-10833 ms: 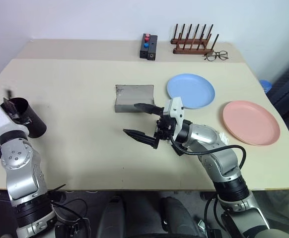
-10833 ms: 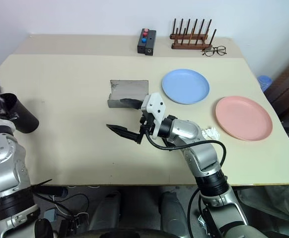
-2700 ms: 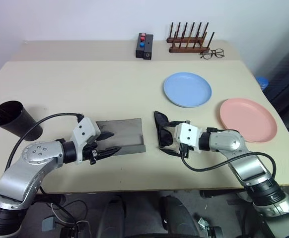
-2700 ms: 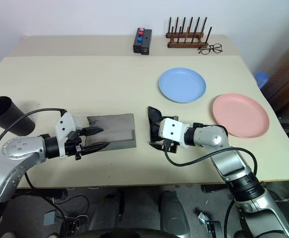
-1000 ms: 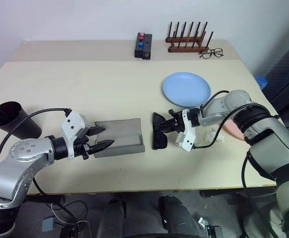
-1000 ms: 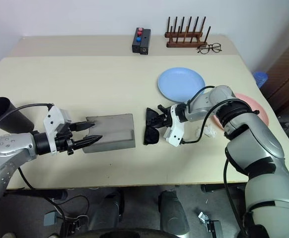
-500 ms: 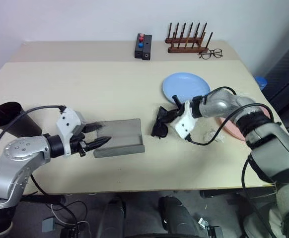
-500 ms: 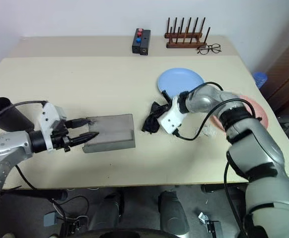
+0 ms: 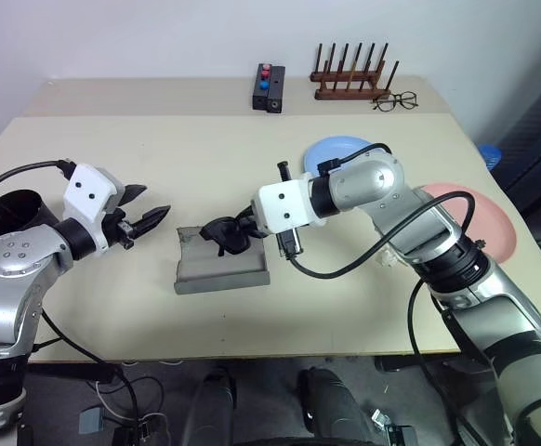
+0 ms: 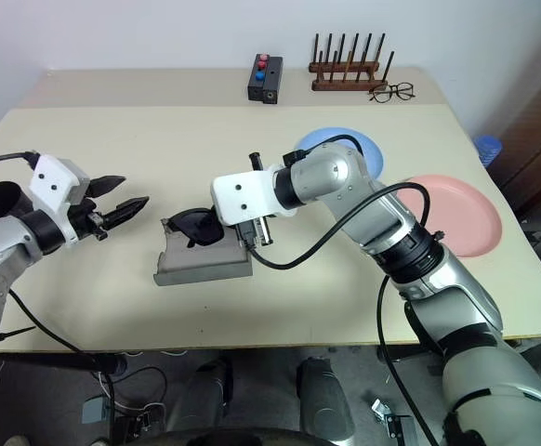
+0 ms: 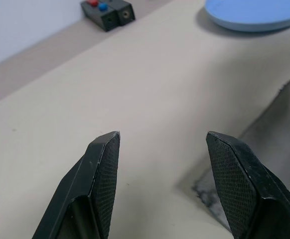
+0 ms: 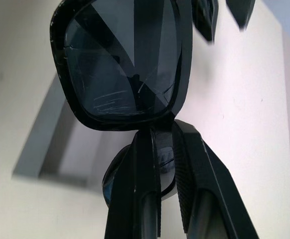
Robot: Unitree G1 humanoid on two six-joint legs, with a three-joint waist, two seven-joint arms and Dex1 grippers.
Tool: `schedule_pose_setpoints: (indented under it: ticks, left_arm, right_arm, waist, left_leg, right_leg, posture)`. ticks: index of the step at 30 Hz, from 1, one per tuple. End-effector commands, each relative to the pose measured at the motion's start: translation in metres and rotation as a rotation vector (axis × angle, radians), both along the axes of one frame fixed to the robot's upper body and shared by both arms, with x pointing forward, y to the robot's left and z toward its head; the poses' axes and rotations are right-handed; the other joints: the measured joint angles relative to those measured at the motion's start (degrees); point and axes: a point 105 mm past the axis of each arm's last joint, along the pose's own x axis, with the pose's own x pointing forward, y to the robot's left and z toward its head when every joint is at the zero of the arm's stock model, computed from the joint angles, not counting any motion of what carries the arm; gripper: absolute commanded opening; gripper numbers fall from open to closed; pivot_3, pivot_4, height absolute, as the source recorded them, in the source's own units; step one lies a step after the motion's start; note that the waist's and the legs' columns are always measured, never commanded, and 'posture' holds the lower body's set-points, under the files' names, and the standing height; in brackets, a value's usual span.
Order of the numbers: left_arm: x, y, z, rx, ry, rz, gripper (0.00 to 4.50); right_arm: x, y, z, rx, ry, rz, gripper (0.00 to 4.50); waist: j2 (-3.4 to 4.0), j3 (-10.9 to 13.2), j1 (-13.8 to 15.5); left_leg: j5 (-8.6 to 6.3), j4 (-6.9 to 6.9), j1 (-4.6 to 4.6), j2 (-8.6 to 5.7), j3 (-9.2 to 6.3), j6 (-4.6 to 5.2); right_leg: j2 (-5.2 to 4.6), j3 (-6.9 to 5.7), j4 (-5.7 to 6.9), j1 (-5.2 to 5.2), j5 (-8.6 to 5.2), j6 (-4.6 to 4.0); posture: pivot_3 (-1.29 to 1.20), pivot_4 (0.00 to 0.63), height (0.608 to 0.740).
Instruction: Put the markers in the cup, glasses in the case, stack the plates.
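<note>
Robot test bench in a lab or office room. Indicated by a plain beige desk [image 9: 159, 149] against a bare white wall [image 9: 159, 37], loose cables [image 9: 112, 409] on the floor below, and staged props at 12 o'clock: button box [image 9: 268, 86], wooden peg rack [image 9: 354, 82], spectacles [image 9: 397, 100].
</note>
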Motion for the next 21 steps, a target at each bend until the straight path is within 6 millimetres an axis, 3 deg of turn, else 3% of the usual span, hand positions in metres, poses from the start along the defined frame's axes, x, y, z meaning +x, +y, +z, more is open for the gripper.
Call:
schedule_pose_setpoints:
  ticks: [1, 7, 16, 21]
  left_arm:
    - [-0.002, -0.003, 0.012, 0.011, -0.058, -0.017, 2.81]
    - [-0.004, -0.005, 0.01, 0.009, -0.049, -0.033, 2.81]
    - [-0.005, -0.013, 0.004, -0.006, -0.035, -0.062, 2.81]
    - [-0.005, -0.017, 0.002, -0.012, -0.032, -0.073, 2.81]
  right_arm:
    - [-0.002, -0.001, 0.005, 0.034, -0.035, -0.015, 0.06]
    - [0.011, -0.022, 0.0, 0.024, -0.145, 0.008, 0.06]
    - [0.088, -0.072, 0.001, -0.024, -0.44, -0.229, 0.06]
    - [0.101, -0.077, -0.003, 0.021, -0.546, -0.235, 0.06]
  waist:
    - [0.0, 0.0, 0.0]
    - [0.0, 0.0, -0.2]
    - [-0.02, 0.0, -0.3]
    - [-0.02, 0.0, -0.4]
  left_leg:
    - [0.0, 0.0, -0.02, 0.0, 0.0, 0.0]
    - [0.0, 0.0, -0.02, 0.0, 0.0, 0.0]
    - [0.0, -0.03, -0.02, 0.0, 0.02, 0.0]
    - [0.0, -0.11, -0.02, 0.0, 0.03, 0.0]
  right_leg:
    - [0.0, 0.0, 0.0, -0.01, 0.0, 0.0]
    - [0.01, 0.0, 0.0, -0.03, 0.0, 0.01]
    - [0.0, 0.01, -0.03, -0.06, 0.0, 0.01]
    - [0.0, 0.01, -0.05, -0.08, 0.0, 0.01]
  posture:
    - [0.0, 0.15, 0.738]
    - [0.0, 0.15, 0.738]
    - [0.0, 0.15, 0.738]
    - [0.0, 0.15, 0.738]
